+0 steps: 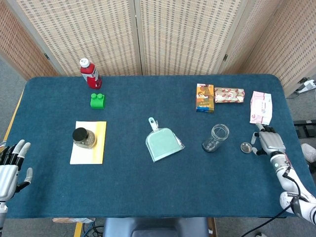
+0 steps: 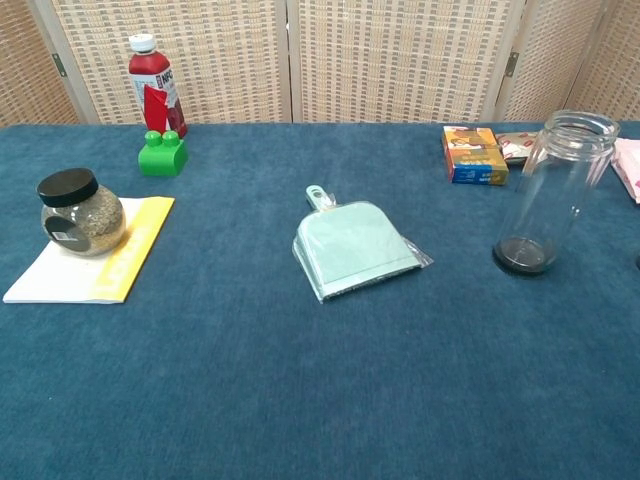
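In the head view my right hand (image 1: pixel 267 141) hovers at the table's right edge, fingers apart, holding nothing, just right of a small round metal lid (image 1: pixel 246 147). An open glass jar (image 1: pixel 216 138) (image 2: pixel 553 190) stands left of the lid. A pink packet (image 1: pixel 260 107) lies beyond the hand. My left hand (image 1: pixel 11 168) hangs off the table's front left corner with fingers spread and nothing in it. The chest view shows neither hand.
A mint dustpan (image 1: pixel 162 142) (image 2: pixel 352 243) lies mid-table. A black-lidded jar (image 1: pixel 83 138) (image 2: pixel 78 212) sits on a white and yellow pad (image 1: pixel 89 148). A green block (image 1: pixel 97 100), a red bottle (image 1: pixel 90 73), an orange box (image 1: pixel 205 97) and a snack bar (image 1: pixel 229 95) line the far side.
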You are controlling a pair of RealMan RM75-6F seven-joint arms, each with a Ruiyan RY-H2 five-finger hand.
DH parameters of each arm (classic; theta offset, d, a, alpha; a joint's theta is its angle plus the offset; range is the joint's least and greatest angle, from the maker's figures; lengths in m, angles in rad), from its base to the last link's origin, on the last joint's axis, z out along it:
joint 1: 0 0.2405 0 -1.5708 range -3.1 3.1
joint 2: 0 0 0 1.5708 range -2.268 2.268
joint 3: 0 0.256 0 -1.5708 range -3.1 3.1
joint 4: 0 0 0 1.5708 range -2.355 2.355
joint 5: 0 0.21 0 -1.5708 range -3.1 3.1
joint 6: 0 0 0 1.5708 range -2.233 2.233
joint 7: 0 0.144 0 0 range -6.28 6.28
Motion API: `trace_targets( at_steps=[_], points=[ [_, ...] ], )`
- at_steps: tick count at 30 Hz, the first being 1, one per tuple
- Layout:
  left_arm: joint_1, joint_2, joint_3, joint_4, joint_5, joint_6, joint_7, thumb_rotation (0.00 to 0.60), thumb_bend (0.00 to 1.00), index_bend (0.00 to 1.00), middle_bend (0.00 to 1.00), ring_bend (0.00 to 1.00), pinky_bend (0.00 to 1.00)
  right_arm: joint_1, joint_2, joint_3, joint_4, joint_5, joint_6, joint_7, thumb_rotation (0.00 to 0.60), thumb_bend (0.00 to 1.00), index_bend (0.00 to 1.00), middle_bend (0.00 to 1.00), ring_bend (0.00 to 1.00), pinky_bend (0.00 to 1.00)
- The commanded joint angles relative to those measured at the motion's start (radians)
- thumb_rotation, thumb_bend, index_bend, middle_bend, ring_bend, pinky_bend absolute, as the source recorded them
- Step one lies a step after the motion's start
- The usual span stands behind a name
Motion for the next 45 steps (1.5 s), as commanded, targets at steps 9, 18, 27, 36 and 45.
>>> trace_targets(
  at_steps=[9, 18, 27, 36, 45],
  points=[
    [0.001, 0.001, 0.002, 0.002, 0.010, 0.006, -0.005, 0.600, 0.49, 0.00, 0.00, 0.00, 0.02, 0.010, -0.017, -0.004, 0.011, -0.002, -0.006, -0.006, 0.600, 0.37, 0.53, 0.00, 0.00, 0.00],
    [0.002, 0.002, 0.003, 0.002, 0.013, 0.008, -0.007, 0.600, 0.49, 0.00, 0.00, 0.00, 0.02, 0.013, -0.029, -0.007, 0.030, -0.001, -0.015, -0.002, 0.600, 0.37, 0.53, 0.00, 0.00, 0.00],
    [0.004, 0.003, 0.005, 0.002, 0.018, 0.011, -0.010, 0.600, 0.49, 0.00, 0.00, 0.00, 0.02, 0.023, -0.053, -0.007, 0.065, -0.007, -0.034, 0.009, 0.600, 0.36, 0.55, 0.00, 0.00, 0.00],
    [0.004, 0.005, 0.006, 0.009, 0.028, 0.017, -0.027, 0.600, 0.49, 0.00, 0.00, 0.00, 0.02, 0.030, -0.074, -0.008, 0.089, -0.013, -0.043, 0.012, 0.600, 0.35, 0.59, 0.00, 0.00, 0.00],
    [0.002, 0.000, 0.007, 0.023, 0.042, 0.024, -0.040, 0.600, 0.49, 0.00, 0.00, 0.00, 0.02, 0.035, -0.077, -0.006, 0.100, -0.011, -0.050, 0.010, 0.600, 0.34, 0.63, 0.00, 0.00, 0.00]
  ],
)
